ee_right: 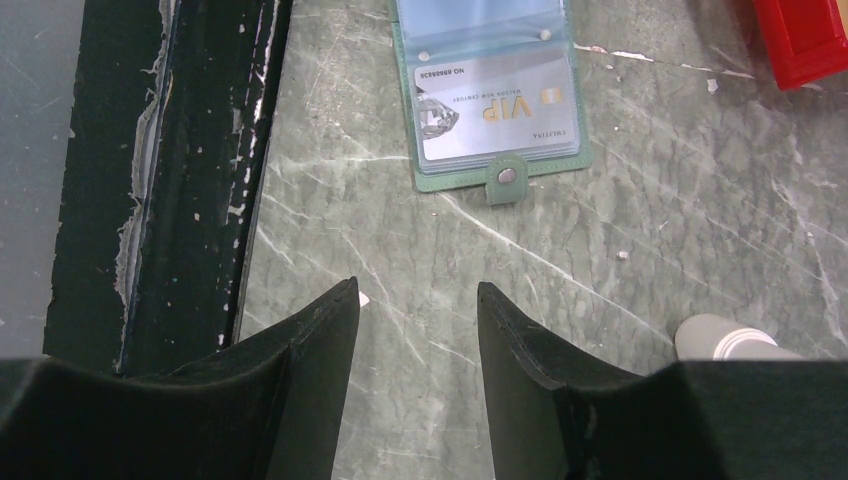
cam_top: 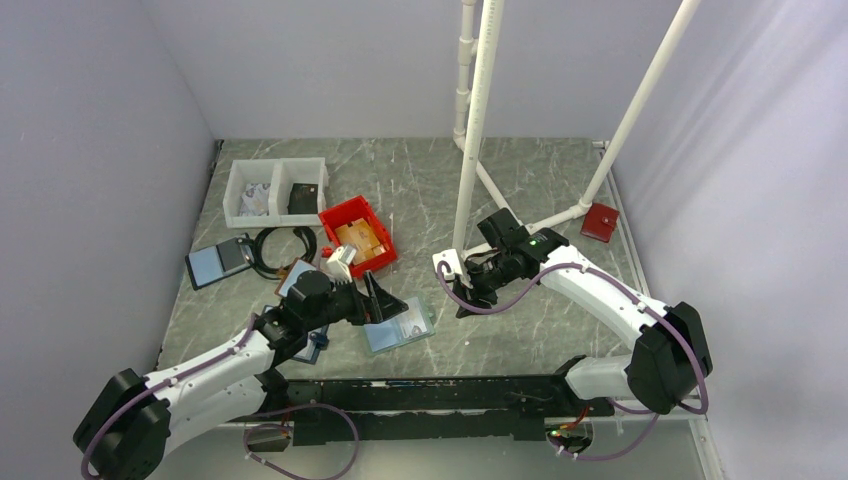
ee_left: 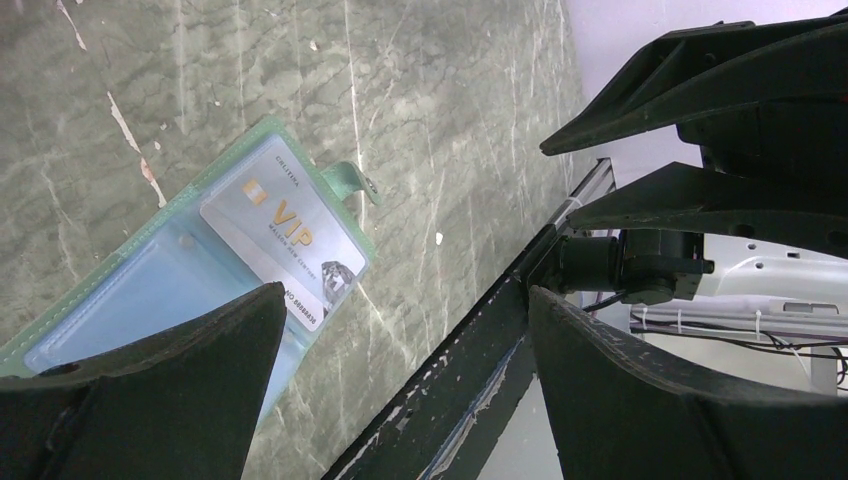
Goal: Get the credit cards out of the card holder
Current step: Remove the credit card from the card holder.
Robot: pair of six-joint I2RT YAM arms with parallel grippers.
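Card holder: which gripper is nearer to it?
Left. The left gripper hangs over the left edge of the card holder; the right gripper stands apart, off to its right.

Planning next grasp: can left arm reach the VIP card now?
Probably yes: left arm hovers, jaws wide open, by the open card holder, nothing between; VIP card sits in a clear pocket.

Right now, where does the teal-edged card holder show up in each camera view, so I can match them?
Top external: the card holder lies left of centre, low in the picture, just above the black rail.
Left wrist: card holder at lower left, rail to its right.
Right wrist: card holder at top centre, rail to its left.
Shared landmark: the black rail.
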